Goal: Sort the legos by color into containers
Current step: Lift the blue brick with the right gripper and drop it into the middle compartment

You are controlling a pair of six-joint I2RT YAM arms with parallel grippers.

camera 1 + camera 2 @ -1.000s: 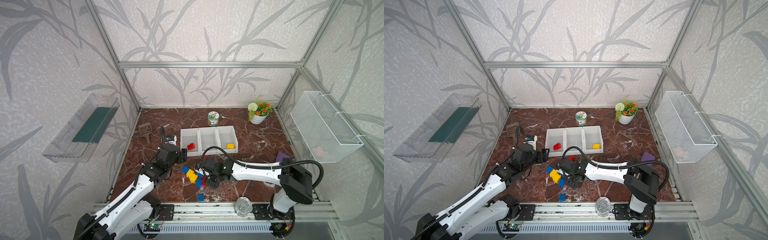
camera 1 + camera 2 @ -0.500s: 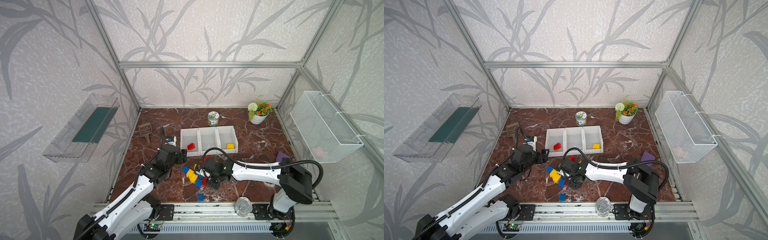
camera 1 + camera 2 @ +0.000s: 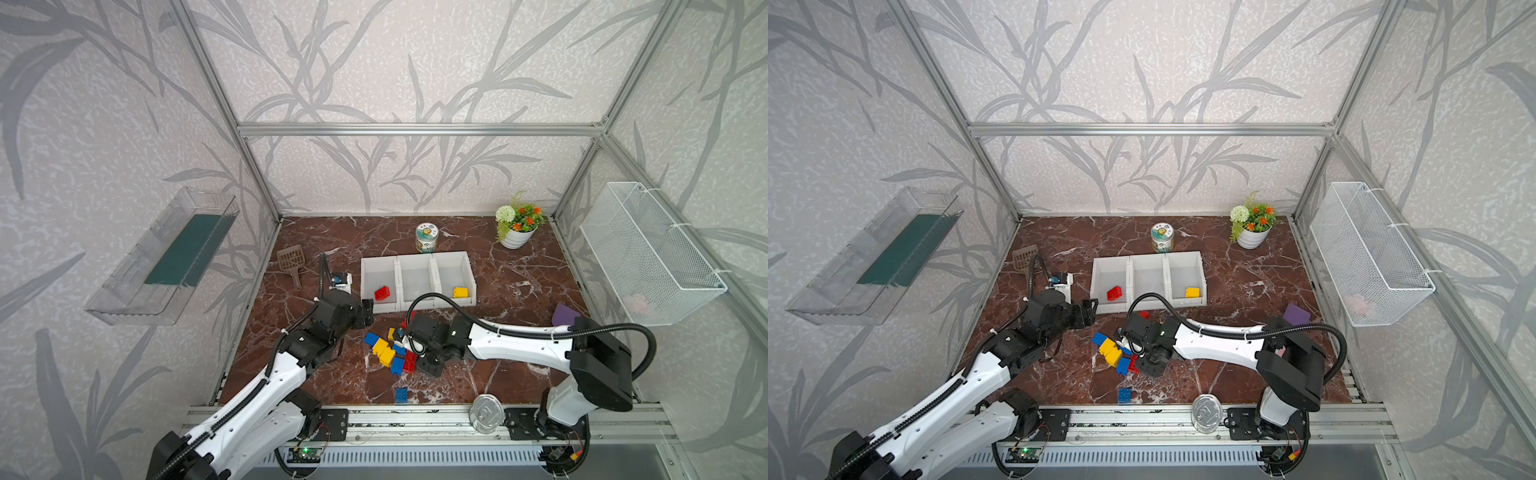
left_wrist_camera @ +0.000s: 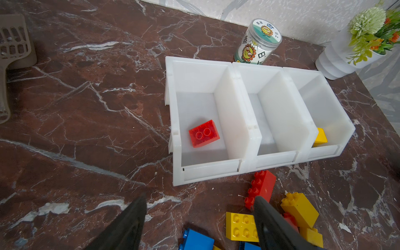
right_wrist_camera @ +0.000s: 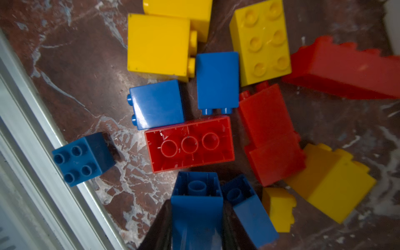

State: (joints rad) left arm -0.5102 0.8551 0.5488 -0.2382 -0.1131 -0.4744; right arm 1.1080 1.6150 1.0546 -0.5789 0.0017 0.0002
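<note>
Now | right claw (image 5: 197, 218) clamps glossy hollow blue brick (image 5: 197, 194) | left claw (image 4: 199, 202) agape, empty

legos (image 3: 388, 353) heaped before the containers (image 3: 415, 277), jar (image 3: 427, 237) just behind them, scoop (image 3: 291, 260) to left, flowerpot (image 3: 515, 237) behind right

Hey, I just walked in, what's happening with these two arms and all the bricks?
Two robot arms are sorting toy bricks by colour into three white bins. The right gripper is shut on a blue brick at the pile of loose bricks on the table. The left gripper hangs open in front of the bins, holding nothing. One red brick lies in the left-hand bin and one yellow brick in the right-hand one; the rest are not yet sorted.
</note>
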